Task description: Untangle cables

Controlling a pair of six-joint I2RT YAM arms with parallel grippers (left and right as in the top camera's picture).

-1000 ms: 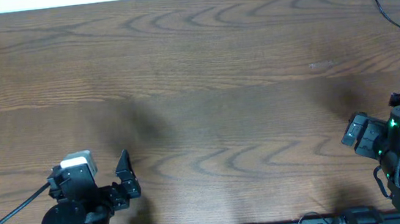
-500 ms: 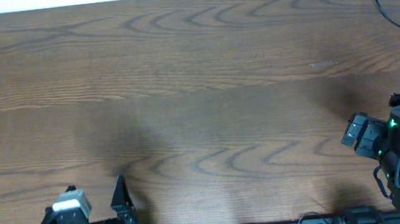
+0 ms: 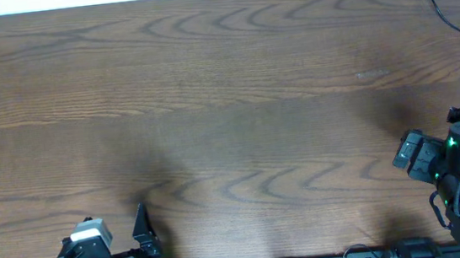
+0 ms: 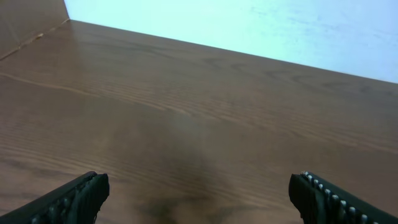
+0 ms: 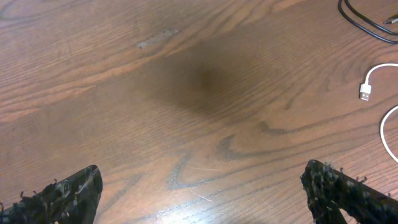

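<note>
- Both arms are held high at the near edge of the wooden table (image 3: 225,79), neither holding anything
- The left gripper (image 4: 199,186) has its fingers spread wide over bare wood, with no cord in its view
- The right gripper (image 5: 202,177) is just as wide open and empty
- The cables lie at the far right of the table: a white cable (image 5: 368,87) with a small plug end, and beyond it a black cable (image 5: 357,18) looping out of frame
- The two cords appear apart where they show; whether they cross off frame cannot be told
- No grasp is in hand, so this reads as a pause with the arms drawn back from the work
- Any next move likely falls to the left arm, while the right stays still
</note>
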